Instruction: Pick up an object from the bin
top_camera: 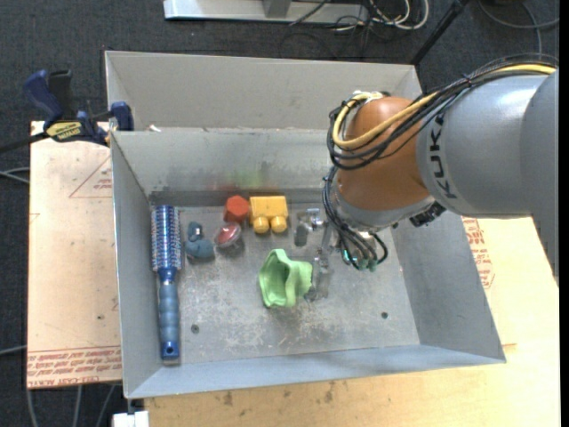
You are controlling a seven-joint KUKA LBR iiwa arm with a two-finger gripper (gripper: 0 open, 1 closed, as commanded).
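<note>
My gripper (313,254) hangs low in the middle of the bin, under the orange cover. Its two fingers stand apart, open, with nothing between them. The lower fingertip (318,279) touches the right edge of a crumpled light-green soft thing (283,279) on the bin floor. The upper fingertip (306,229) is just right of a yellow toy block (268,213) with two round knobs.
A small red-orange piece (236,208), a red and grey lump (229,237) and a teal lump (198,248) lie left of the yellow block. A long blue hairbrush (166,283) lies along the left wall. The arm covers the bin's right back.
</note>
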